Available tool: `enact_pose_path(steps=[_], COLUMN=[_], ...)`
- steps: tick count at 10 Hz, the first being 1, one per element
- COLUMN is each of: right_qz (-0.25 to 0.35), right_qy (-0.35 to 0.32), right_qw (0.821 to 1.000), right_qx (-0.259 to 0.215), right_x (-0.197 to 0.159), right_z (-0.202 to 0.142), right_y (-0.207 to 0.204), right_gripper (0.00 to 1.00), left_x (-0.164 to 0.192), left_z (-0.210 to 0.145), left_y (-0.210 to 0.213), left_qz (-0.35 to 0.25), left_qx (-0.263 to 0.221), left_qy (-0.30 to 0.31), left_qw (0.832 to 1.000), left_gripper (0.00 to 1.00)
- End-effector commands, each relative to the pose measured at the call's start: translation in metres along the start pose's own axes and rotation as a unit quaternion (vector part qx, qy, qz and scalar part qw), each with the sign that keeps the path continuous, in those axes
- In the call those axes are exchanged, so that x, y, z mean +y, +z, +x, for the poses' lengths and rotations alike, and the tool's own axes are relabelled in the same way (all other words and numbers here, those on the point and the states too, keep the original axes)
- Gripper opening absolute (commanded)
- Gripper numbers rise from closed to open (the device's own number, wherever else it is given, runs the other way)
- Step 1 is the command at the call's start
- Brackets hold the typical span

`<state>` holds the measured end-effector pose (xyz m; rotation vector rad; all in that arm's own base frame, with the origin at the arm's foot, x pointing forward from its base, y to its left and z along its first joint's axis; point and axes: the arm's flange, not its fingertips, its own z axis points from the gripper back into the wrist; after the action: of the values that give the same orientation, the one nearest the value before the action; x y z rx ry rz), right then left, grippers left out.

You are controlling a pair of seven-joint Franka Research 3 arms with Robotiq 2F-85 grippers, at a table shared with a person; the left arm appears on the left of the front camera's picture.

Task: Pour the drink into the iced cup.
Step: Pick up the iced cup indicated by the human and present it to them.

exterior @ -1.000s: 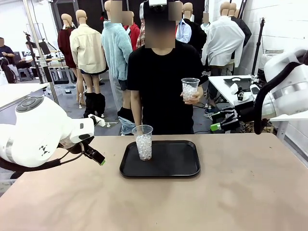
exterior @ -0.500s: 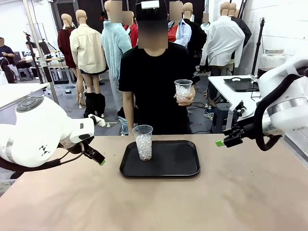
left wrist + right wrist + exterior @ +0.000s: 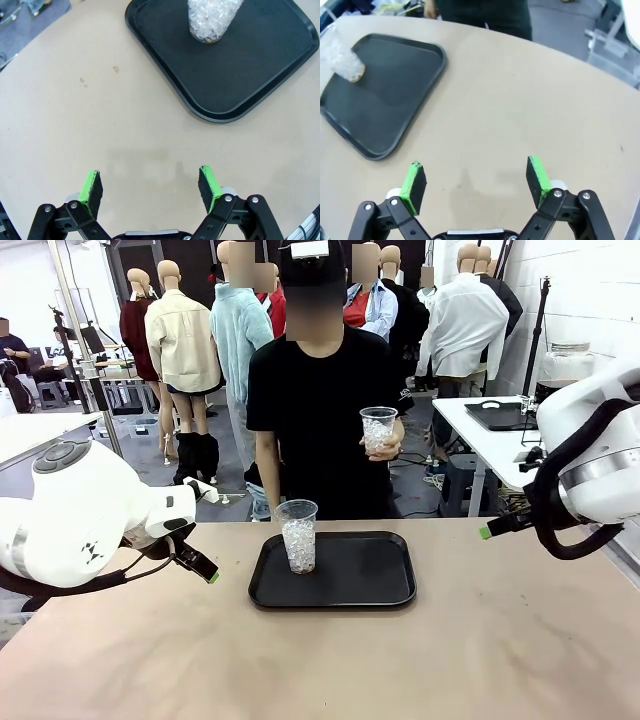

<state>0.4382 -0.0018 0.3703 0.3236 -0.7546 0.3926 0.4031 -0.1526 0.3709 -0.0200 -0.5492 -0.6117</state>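
Front view consulted: where is the cup [image 3: 297, 535] placed?
– Upright on the tray [image 3: 360, 578], nearer the left gripper [image 3: 150, 186]; the right gripper [image 3: 476, 182] is well apart. Both are spread open, empty.

Table [image 3: 500, 640]: tan, matt top spanning the full width of the front view, its far edge running straight across.
Tray [image 3: 370, 585]: black, rectangular, with rounded corners and a low raised rim. It lies flat on the table near the far edge, about mid-width, long side parallel to that edge.
Cup [image 3: 298, 537]: clear plastic, filled with ice, standing upright on the left part of the tray, about midway between its far and near rims.
Flecks [image 3: 116, 69]: a few small brownish marks on the bare top, seen in the left wrist view, near one tray corner but apart from it.
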Motion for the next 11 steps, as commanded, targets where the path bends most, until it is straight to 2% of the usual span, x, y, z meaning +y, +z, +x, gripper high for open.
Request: enact_pose_path(steps=[1, 4, 5, 7, 8, 11], right_qz=[-0.003, -0.050, -0.053, -0.044, -0.052, -0.052], right_qy=[-0.055, -0.135, -0.152, -0.149, -0.141, -0.141], right_qw=[0.998, 0.989, 0.986, 0.987, 0.988, 0.988], right_qx=[0.031, 0.024, 0.035, 0.044, 0.026, 0.026], right_x=[-0.003, -0.020, -0.023, -0.022, -0.034, -0.034], right_z=[0.004, -0.008, -0.012, -0.013, -0.018, -0.018], right_y=[0.023, 0.048, 0.052, 0.053, 0.039, 0.039], right_gripper=[1.00, 1.00, 1.00, 1.00, 1.00, 1.00], left_x=[0.002, 0.002, 0.002, 0.002, 0.002, 0.002], left_z=[-0.001, -0.001, -0.001, -0.001, -0.001, -0.001], left_y=[0.001, 0.001, 0.001, 0.001, 0.001, 0.001], left_qz=[0.000, 0.000, 0.000, 0.000, 0.000, 0.000], left_qx=[-0.001, -0.001, -0.001, -0.001, -0.001, -0.001], left_qy=[0.002, 0.002, 0.002, 0.002, 0.002, 0.002], left_qw=[1.000, 1.000, 1.000, 1.000, 1.000, 1.000], left_gripper=[1.00, 1.00, 1.00, 1.00, 1.00, 1.00])
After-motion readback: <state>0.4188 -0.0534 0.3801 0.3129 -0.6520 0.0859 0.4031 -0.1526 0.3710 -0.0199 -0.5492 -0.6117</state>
